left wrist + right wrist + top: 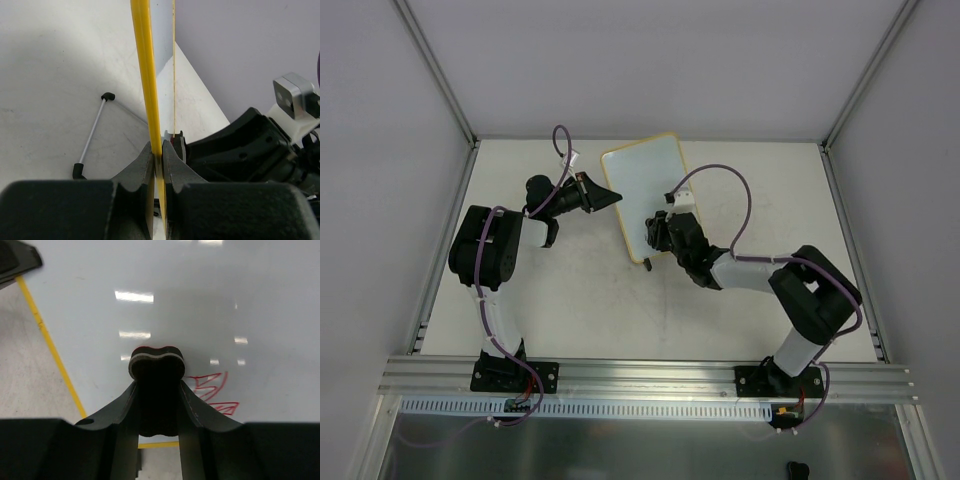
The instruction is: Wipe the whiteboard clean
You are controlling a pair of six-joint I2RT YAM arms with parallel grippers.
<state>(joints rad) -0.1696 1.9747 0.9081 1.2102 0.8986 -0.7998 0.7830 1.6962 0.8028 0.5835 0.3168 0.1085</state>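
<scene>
Whiteboard (645,185): there it is, out in the middle of the worktop (570,300), between the two arms and nearer the far side.
Long axis: runs away from the arm bases, a touch slanted, with the far short edge swung left and the near short edge swung right.
Face: white side up toward the overhead camera; whether it lies flat or is tipped up along one edge, I cannot tell.
Yellow frame (142,60): thin, rounded at the corners, seen edge-on from the left wrist as one straight yellow line.
Red marks (216,387): jagged zigzag strokes close to the near short edge. They are scribble, not letters, and nothing here reads as a word.
Rest of the surface: plain white with ceiling lights glinting off it.
Left hand (161,152): fingers pinched tight on the board's left long edge, the yellow rim clamped right between them.
Right hand (156,385): closed down on the eraser (156,357), a small dark block with a red and a pale layer, gripped by its sides.
Eraser position: its front end sits over the white face, just left of the red marks in the wrist view; contact with the board I cannot confirm.
Rod (95,132): a thin pale stick with black ends, part of the board's own stand, underneath it.
</scene>
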